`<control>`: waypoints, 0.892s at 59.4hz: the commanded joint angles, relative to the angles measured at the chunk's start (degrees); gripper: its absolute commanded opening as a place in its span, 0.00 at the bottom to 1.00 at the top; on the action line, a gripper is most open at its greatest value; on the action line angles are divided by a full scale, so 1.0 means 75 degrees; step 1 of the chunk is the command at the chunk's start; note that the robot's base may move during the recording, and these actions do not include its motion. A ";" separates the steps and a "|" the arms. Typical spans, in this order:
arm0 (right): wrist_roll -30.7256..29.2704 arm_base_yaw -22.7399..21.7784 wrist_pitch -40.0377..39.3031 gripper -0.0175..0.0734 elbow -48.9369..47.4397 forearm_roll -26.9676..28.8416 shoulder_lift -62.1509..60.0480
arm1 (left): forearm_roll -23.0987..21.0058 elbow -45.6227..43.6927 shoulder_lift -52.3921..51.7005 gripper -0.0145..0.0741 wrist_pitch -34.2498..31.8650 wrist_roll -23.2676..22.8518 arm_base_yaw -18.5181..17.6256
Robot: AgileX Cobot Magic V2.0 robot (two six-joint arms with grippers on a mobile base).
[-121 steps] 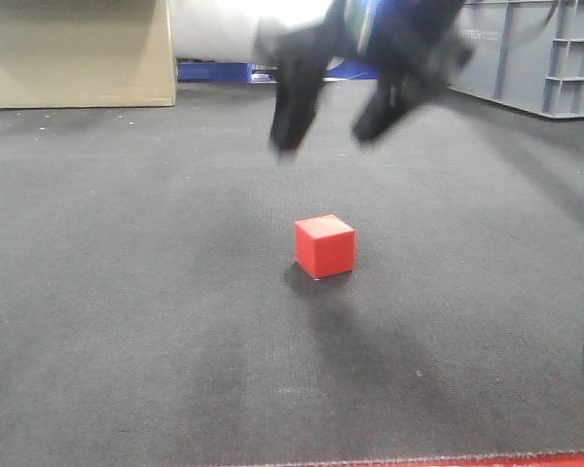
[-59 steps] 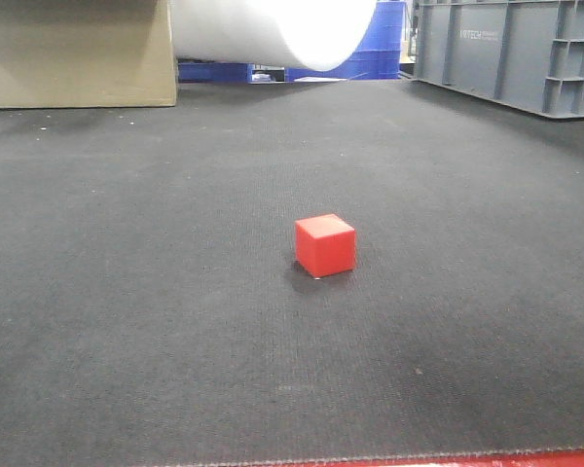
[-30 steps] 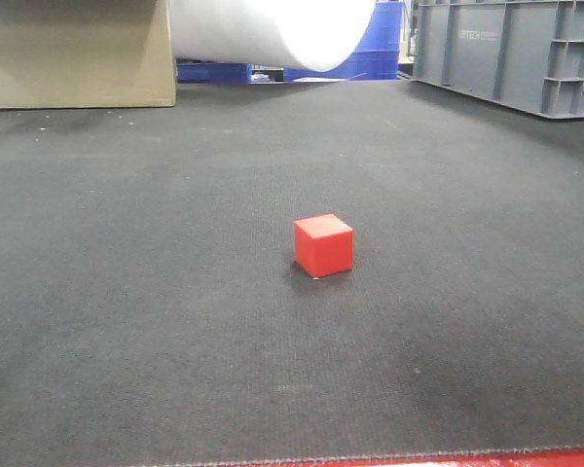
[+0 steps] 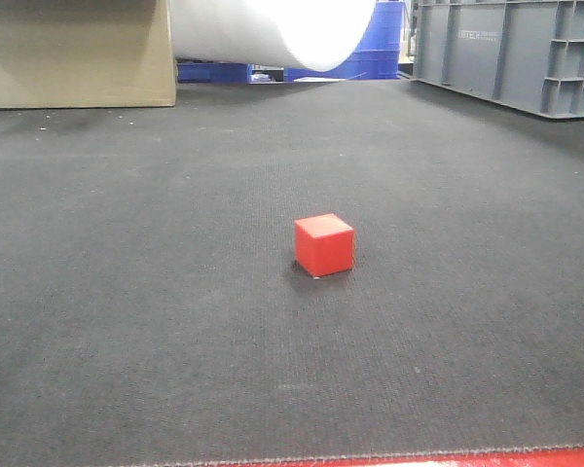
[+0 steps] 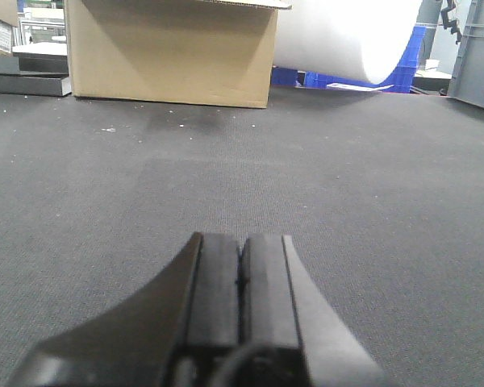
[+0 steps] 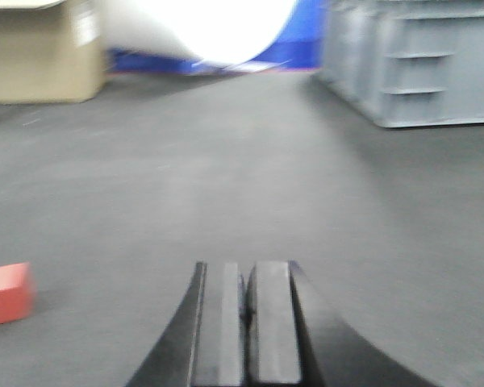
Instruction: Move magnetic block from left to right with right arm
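One red magnetic block (image 4: pixel 324 245) sits alone mid-mat, untouched; in right wrist view it lies low at far left; right gripper (image 6: pixel 246 318) pressed closed, empty, well above mat; left gripper (image 5: pixel 242 290) likewise closed, idle; advice: spread right fingers first, swing left, centre over cube, descend square to faces.

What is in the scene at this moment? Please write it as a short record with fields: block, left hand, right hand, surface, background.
block: magnetic block, red cube, resting alone on the mat, not held
left hand: left hand, fingers closed together, empty, well above the mat
right hand: right hand, fingers closed together, empty; the block lies to its left, apart from it
surface: dark grey mat
background: cardboard box, white roll, grey crate
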 commanded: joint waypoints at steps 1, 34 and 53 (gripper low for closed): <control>-0.0064 -0.0263 -0.1108 0.27 0.0301 -0.0086 -0.0216 | 0.0000 0.0070 -0.0104 0.03 -0.0718 -0.0051 0.0028; -0.0064 -0.0317 -0.0962 0.27 0.0783 -0.0078 -0.0641 | 0.0000 0.0070 -0.0090 0.03 -0.0718 -0.0051 0.0028; -0.0064 -0.0317 -0.0962 0.27 0.0783 -0.0078 -0.0641 | 0.0000 0.0070 -0.0090 0.03 -0.0718 -0.0051 0.0028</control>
